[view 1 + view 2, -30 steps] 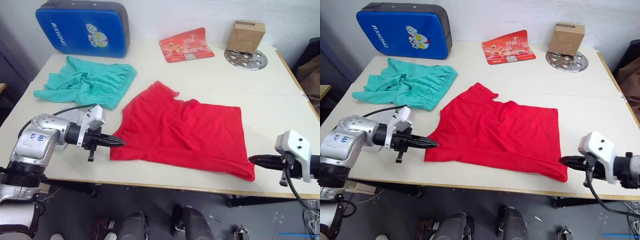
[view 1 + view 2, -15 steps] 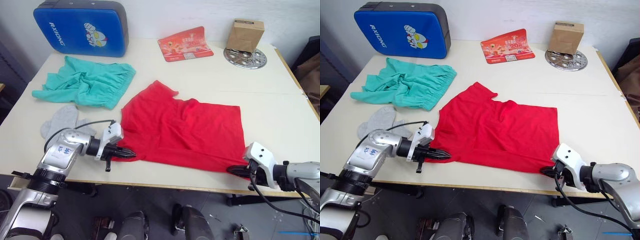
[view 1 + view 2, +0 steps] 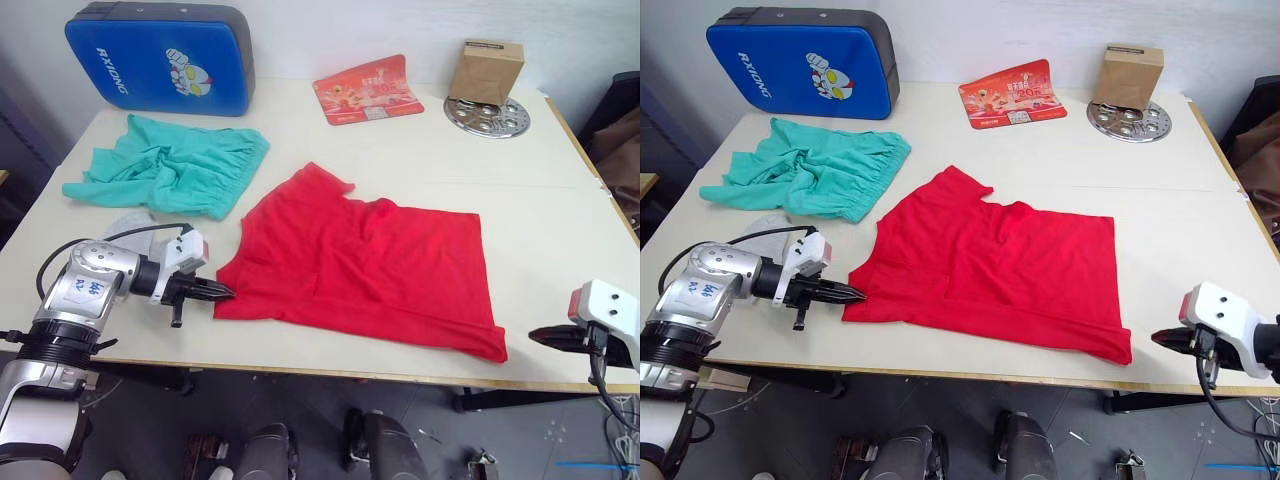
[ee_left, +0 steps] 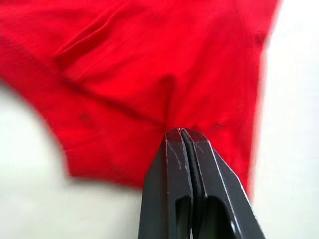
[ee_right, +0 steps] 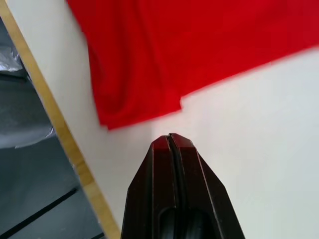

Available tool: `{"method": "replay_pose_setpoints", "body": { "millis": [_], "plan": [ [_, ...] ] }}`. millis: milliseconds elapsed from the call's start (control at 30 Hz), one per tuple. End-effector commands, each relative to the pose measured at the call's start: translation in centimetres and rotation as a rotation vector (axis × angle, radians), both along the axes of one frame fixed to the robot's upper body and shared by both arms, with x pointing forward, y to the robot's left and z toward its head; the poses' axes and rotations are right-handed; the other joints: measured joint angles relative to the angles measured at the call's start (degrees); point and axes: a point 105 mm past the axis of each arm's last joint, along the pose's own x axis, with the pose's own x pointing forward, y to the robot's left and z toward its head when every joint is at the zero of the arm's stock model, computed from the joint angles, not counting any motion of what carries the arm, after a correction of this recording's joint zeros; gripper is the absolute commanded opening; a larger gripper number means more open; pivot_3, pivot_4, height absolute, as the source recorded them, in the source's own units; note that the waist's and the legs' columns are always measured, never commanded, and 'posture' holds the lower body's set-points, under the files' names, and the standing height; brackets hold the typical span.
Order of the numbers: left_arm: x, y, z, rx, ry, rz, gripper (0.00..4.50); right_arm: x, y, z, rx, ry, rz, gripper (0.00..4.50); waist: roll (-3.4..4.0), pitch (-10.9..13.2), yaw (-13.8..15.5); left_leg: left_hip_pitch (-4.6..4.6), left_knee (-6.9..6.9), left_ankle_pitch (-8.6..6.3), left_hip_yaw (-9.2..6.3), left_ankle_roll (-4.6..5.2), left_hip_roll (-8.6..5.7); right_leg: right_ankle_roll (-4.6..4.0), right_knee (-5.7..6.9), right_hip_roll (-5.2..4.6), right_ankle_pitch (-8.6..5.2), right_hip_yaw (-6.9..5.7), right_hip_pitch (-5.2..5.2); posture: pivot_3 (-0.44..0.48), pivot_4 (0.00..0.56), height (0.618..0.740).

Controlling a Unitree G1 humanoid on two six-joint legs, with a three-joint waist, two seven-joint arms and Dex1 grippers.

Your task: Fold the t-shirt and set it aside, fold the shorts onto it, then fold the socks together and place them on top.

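The red t-shirt lies spread, slightly rumpled, on the middle of the white table. My left gripper is shut, and its tips rest at the shirt's left hem near the front corner. In the left wrist view the shut fingertips lie over red cloth; I cannot tell whether any is pinched. My right gripper is shut and empty, just right of the shirt's front right corner and apart from it. The teal shorts lie crumpled at the back left. The grey socks peek out behind my left arm.
A blue padded case leans at the back left. A red printed card lies at the back middle. A brown box stands on a metal disc at the back right. The table's front edge runs just below the shirt.
Both grippers have drawn back outward from the shirt's front corners. The left moved left to the hem. The right moved right, clear of the cloth. The shirt has barely shifted.
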Motion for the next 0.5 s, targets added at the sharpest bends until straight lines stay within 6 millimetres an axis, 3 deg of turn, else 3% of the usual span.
{"method": "replay_pose_setpoints", "body": {
  "millis": [33, 167, 267, 300, 500],
  "plan": [
    [-1.4, -1.1, 3.1, -0.061, -0.044, -0.072, 0.01, -0.9, 2.9, 0.4, 0.059, 0.007, 0.094, 0.17, 0.00, 0.00, 0.08, -0.14, 0.02, 0.01, -0.03, -0.01, 0.00, 0.00, 0.05, 0.00, 0.00, -0.03, -0.09, 0.000, 0.150, 0.740],
    [-2.9, -1.5, 1.9, 0.009, -0.049, -0.128, 0.86, -1.6, 4.7, -0.7, 0.070, 0.039, 0.125, 1.21, 0.01, 0.00, 0.20, -0.22, 0.06, 0.01, -0.04, 0.01, -0.05, 0.03, 0.08, 0.00, 0.02, -0.06, -0.08, 0.000, 0.150, 0.740],
    [-2.8, -1.6, 0.8, 0.080, -0.107, -0.135, 1.55, -1.2, 4.6, -1.7, 0.022, 0.022, 0.104, 1.95, 0.00, 0.00, 0.20, -0.22, 0.10, 0.02, -0.04, 0.05, -0.07, 0.05, -0.09, -0.02, 0.03, -0.04, -0.07, 0.000, 0.150, 0.740],
    [-2.6, -1.6, 0.6, 0.088, -0.121, -0.130, 1.96, -1.0, 4.4, -1.9, 0.013, 0.022, 0.092, 2.01, 0.01, 0.00, 0.32, -0.23, 0.12, 0.01, -0.04, 0.05, -0.07, 0.05, -0.10, -0.03, 0.03, -0.04, -0.08, 0.000, 0.150, 0.740],
    [-1.3, -1.6, -1.6, 0.177, -0.191, -0.103, 2.00, -0.5, 3.5, -4.2, -0.067, 0.037, 0.070, 2.01, 0.01, 0.00, 0.22, -0.23, 0.08, 0.02, -0.03, 0.06, -0.09, 0.05, -0.08, -0.06, 0.03, -0.03, -0.10, 0.000, 0.150, 0.740]
  ]
}}
